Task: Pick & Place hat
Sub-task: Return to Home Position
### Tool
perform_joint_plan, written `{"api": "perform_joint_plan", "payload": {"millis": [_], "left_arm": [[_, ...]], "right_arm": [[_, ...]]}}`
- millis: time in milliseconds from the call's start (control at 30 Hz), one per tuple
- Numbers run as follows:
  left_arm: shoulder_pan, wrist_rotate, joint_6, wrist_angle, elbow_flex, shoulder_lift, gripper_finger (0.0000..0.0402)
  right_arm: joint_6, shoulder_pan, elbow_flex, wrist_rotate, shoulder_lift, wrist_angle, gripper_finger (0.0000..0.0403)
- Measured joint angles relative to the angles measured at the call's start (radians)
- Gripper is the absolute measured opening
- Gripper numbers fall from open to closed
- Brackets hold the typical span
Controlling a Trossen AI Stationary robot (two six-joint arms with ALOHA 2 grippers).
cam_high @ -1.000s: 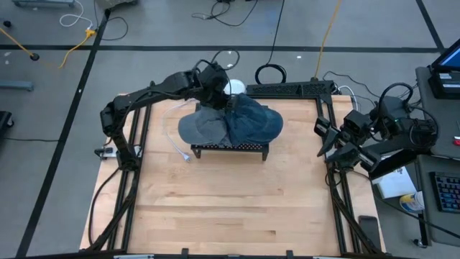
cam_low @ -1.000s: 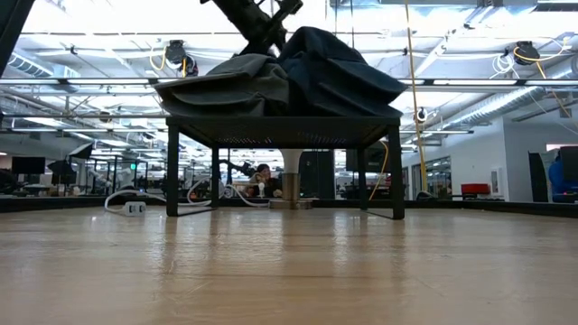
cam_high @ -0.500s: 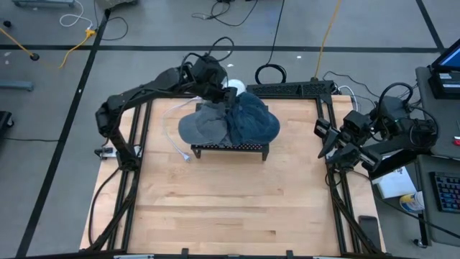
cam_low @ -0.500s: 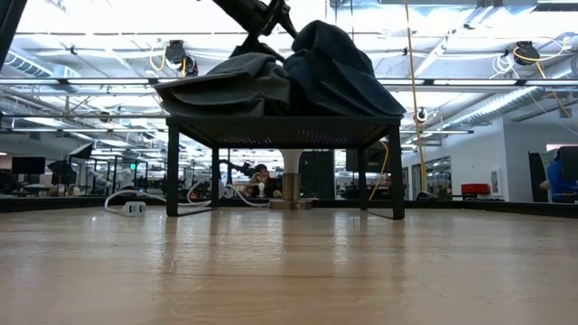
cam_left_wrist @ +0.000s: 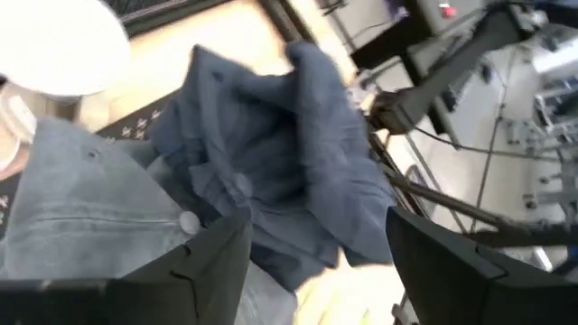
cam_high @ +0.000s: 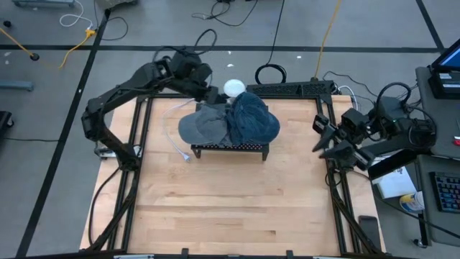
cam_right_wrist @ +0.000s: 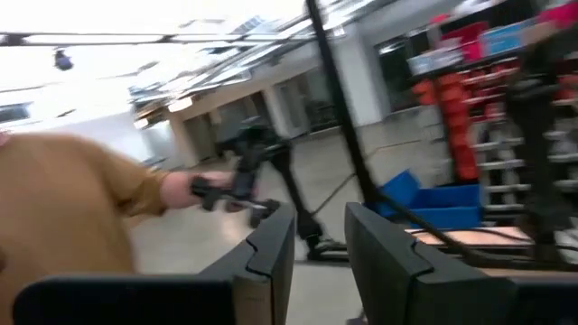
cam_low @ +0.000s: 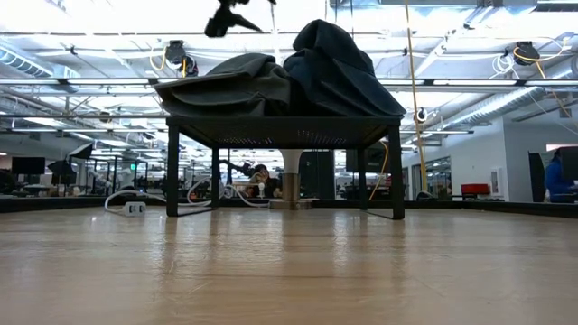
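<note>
The blue caps (cam_high: 230, 121) lie heaped on the small black shelf (cam_high: 230, 148) at the back of the counter (cam_high: 230, 208). The left claw (cam_left_wrist: 317, 217) hangs just behind and above them, fingers spread wide and holding nothing. The right claw (cam_right_wrist: 321, 209) waits above the counter's right edge, empty, with a narrow gap between its fingers. The likeliest trouble is the left arm sweeping low and a finger snagging loose cloth, which would drag the heap off. The pile looks unsteady: the dark cap (cam_high: 253, 119) slumps toward the shelf's right end and the paler one (cam_high: 203, 126) has its brim over the left. The caps are soft, rumpled, denim-like fabric with stitched seams and a crown button (cam_left_wrist: 188, 221). The shelf is perforated metal on thin legs, and the counter is pale planked wood.
</note>
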State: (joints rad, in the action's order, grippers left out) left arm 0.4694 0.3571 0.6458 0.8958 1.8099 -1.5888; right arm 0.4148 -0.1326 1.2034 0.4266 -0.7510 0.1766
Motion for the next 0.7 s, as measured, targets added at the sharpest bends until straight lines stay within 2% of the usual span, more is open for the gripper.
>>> {"api": "perform_joint_plan", "payload": {"millis": [200,367,533,633,700], "left_arm": [[-0.033,0.012,-0.066,0.071,0.000,0.104,0.0243],[-0.126,-0.010,-0.232,0.201,0.000,0.217,0.0235],[-0.301,-0.279,-0.268,0.205,-0.042,0.346,0.0239],[-0.413,-0.459,-0.278,0.181,-0.133,0.449,0.0245],[-0.481,-0.540,-0.288,0.136,-0.223,0.517,0.0249]], "right_arm": [[-0.043,0.000,0.000,-0.139,-0.024,0.001,0.0096],[-0.074,0.000,-0.037,-0.164,-0.026,-0.002,0.0096],[-0.107,0.000,-0.132,-0.160,-0.008,0.000,0.0096],[-0.148,0.000,-0.225,-0.161,0.019,-0.032,0.0096],[-0.172,0.000,-0.303,-0.161,0.036,-0.102,0.0096]]}}
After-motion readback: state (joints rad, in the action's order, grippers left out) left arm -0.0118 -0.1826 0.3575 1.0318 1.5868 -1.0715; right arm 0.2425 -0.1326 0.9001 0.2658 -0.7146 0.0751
